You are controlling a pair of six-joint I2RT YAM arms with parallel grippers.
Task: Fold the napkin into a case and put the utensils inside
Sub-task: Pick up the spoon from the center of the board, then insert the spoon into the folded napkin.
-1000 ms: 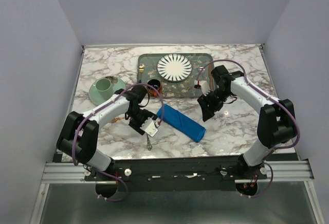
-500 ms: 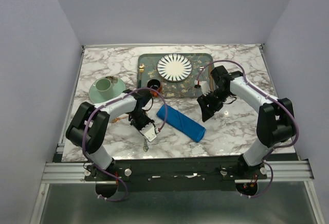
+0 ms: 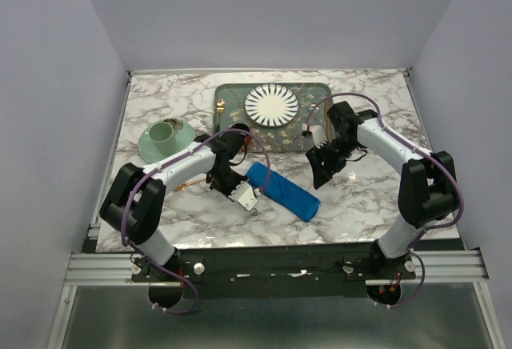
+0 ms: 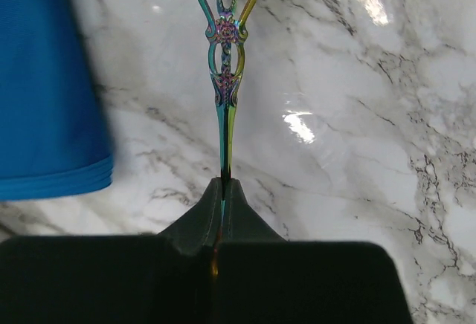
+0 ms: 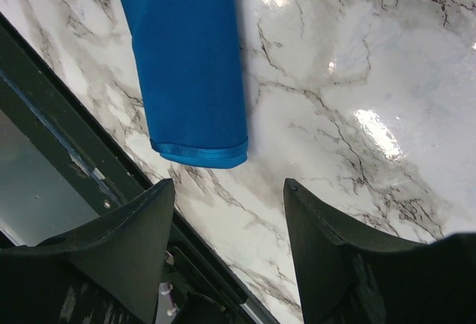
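Note:
The napkin lies folded as a narrow bright blue case (image 3: 284,191) slanting across the marble table (image 3: 360,197). My left gripper (image 3: 242,195) sits at the case's upper-left end, shut on the spoon (image 4: 225,79). The spoon's thin iridescent handle with an ornate openwork end sticks out ahead of the jaws over the marble, beside the case (image 4: 44,79). Its bowl is hidden between the fingers. My right gripper (image 3: 320,174) hangs open and holds nothing, just right of the case (image 5: 186,64). A thin copper-coloured piece (image 3: 189,182), perhaps the fork, shows under the left arm.
At the back, a grey-green patterned tray (image 3: 232,97) holds a striped white plate (image 3: 271,105) and a gold fork (image 3: 219,109). A green cup (image 3: 162,134) on a saucer stands at the left. The table's dark front rail (image 5: 74,116) runs along the marble's near edge.
The left gripper has shut on the spoon that lay near the front edge. It has carried the spoon right and back to the case's end. The right arm has barely moved.

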